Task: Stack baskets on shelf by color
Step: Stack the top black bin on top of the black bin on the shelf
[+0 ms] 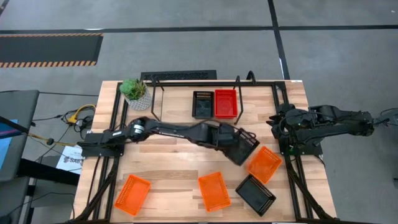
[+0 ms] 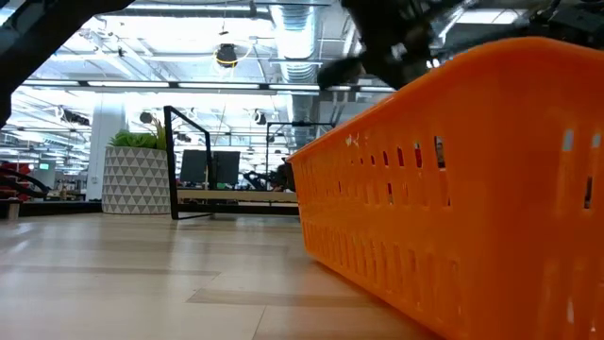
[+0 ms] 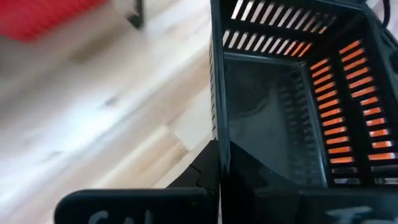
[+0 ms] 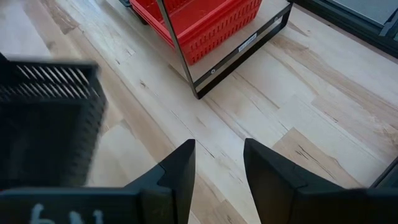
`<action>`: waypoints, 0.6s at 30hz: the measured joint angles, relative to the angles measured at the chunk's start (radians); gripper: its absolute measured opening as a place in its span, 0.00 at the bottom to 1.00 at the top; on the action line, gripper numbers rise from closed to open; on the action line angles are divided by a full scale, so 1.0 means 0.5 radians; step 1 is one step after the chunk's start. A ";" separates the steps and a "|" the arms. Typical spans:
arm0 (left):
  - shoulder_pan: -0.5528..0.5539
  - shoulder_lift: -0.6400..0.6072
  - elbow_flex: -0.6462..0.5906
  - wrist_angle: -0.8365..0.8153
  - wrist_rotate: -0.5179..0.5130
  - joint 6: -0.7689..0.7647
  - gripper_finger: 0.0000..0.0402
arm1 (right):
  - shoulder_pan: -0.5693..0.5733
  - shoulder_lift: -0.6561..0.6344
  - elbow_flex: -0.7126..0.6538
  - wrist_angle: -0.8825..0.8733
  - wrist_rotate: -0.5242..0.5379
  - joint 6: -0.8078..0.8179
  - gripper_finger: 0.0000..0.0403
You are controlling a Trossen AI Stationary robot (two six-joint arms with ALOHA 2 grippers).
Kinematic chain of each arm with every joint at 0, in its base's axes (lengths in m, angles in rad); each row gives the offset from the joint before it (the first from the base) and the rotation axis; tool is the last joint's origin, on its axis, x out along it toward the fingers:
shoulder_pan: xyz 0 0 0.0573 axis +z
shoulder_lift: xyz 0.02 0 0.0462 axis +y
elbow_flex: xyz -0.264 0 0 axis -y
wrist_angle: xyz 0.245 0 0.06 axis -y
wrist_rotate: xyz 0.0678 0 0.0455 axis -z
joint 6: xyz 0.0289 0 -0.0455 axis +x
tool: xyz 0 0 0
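Left pincer (image 1: 244,148): clenched on the near wall of a black basket (image 1: 242,149), one finger inside and one outside, as the left wrist view shows; gripping the rim lets the basket hang free of the surface for carrying.
Carried black basket: tilted, mid-surface, just beside an orange basket (image 1: 263,163), between the loose baskets and the shelf.
Right pincer (image 4: 217,163): released and holding nothing, fingers parted; its arm waits at the right edge of the surface, clear of the working arm's path.
Shelf (image 1: 238,93): at the far side of the surface; one black basket (image 1: 203,104) and one red basket (image 1: 225,102) sit side by side on its board, each apparently starting its own colour pile.
Loose baskets: two more orange baskets (image 1: 132,194) (image 1: 214,190) and another black one (image 1: 255,195) lie along the near edge, not yet shelved.
Plant pot (image 1: 137,94): far-left corner, apart from the task.
Likely step: carrying the held basket to the black pile.
Progress: early; most baskets are still off the shelf.
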 joint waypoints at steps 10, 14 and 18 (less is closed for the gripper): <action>0.046 -0.441 -0.086 -0.509 -0.414 -0.159 0.00 | 0.000 0.000 0.000 -0.001 0.001 -0.006 0.40; 0.069 -0.570 -0.086 -0.779 -0.846 -0.406 0.00 | 0.000 0.001 0.000 0.000 0.002 -0.006 0.40; 0.141 -0.616 -0.086 -1.047 -1.150 -0.743 0.00 | 0.000 0.000 0.000 -0.001 0.002 -0.006 0.40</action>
